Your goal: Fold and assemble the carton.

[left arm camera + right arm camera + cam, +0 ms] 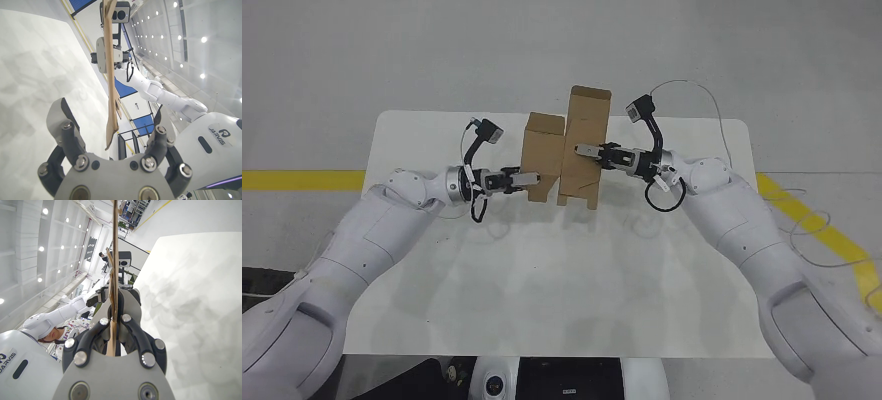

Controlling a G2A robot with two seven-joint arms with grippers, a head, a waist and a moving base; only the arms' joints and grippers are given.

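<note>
Cardboard carton (564, 160), flattened and upright above the white table (542, 300), hangs at upper centre of the top view. The right gripper (584, 152) pinches its right edge with fingers pressed onto the board. The left gripper (534, 177) sits at its lower left edge, fingers spread either side of it.

White table (542, 300) with rounded corners, grey floor (342, 60) around it, yellow stripe (302, 180) past its side edges, round ceiling lights (203, 39), blue panels (124, 89) behind.
</note>
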